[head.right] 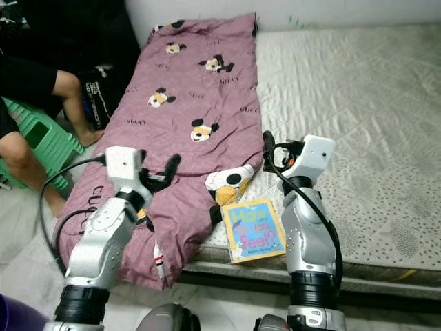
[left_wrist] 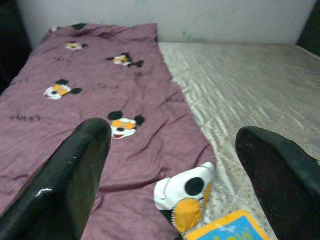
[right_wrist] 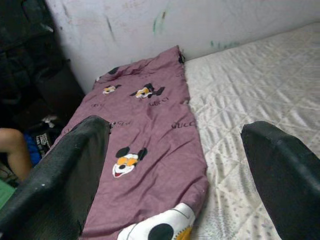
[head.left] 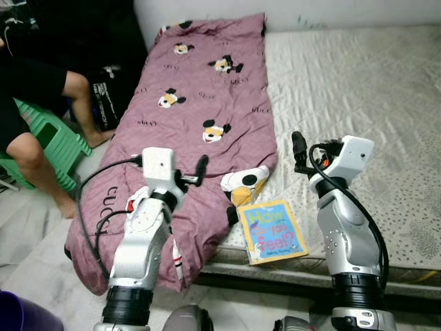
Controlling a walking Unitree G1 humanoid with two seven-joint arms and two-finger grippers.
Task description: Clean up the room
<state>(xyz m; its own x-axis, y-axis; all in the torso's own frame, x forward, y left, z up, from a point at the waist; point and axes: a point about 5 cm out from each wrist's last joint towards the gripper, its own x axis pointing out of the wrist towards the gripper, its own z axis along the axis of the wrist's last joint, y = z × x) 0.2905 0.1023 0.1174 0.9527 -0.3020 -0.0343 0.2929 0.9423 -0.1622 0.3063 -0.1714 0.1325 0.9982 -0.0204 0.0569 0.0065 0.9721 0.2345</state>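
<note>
Two hands are raised over the near edge of a bed (head.left: 358, 76), whose pale quilted mattress runs from the near right to the far wall. Mauve blanket (head.left: 200, 103) with cartoon mouse heads covers the left strip of the bed, lengthwise, its near end draping over the left near corner toward the floor. Person's bare legs (head.left: 41, 148) at far left, seated on a green stool (head.left: 58, 138) beside the bed. Children's book (head.left: 272, 231), blue cover with yellow border, lies flat at the near edge of the mattress, between the two arms. White-black-yellow mouse print lies at the blanket's near right corner, just beyond the book. Left hand (head.left: 196, 172) hovers over the blanket's near part, fingers apart, empty. Right hand (head.left: 298, 153) hovers over bare mattress right of the book, fingers apart, empty.
</note>
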